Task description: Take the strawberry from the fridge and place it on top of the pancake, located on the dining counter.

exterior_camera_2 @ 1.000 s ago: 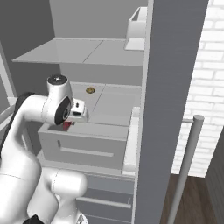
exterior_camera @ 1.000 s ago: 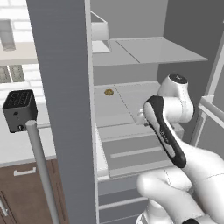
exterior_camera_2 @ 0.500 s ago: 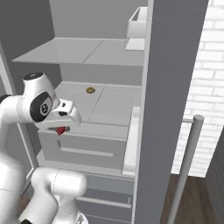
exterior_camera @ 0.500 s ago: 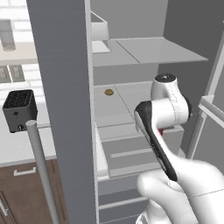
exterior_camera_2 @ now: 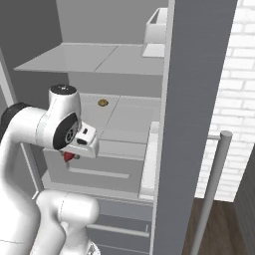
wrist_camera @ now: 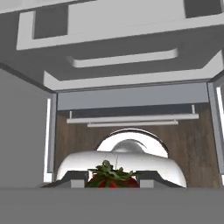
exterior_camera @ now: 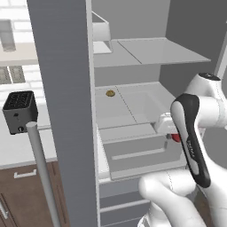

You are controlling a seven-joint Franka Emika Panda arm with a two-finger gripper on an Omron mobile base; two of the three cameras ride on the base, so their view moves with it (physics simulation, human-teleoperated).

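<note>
The strawberry (exterior_camera: 175, 138), a tiny red berry with green leaves, is pinched between the fingers of my gripper (exterior_camera: 174, 136), which is shut on it. The gripper (exterior_camera_2: 69, 155) hangs in front of the open fridge (exterior_camera: 66, 88), level with the pale drawer below the middle shelf. In the hand view the strawberry (wrist_camera: 111, 177) sits between the fingertips, with the fridge's lower drawers (wrist_camera: 122, 57) and wooden floor beyond it. The pancake and the dining counter are out of view.
A small flat yellowish-brown round item (exterior_camera: 110, 93) lies on the middle shelf. A white container (exterior_camera_2: 157, 27) stands on the top shelf. The open door's silver bar handle (exterior_camera_2: 211, 189) rises on the right; a black toaster (exterior_camera: 20, 111) sits on the wall counter.
The gripper has drawn back out of the fridge and sunk lower, carrying the strawberry with it. The arm's elbow has swung outward.
</note>
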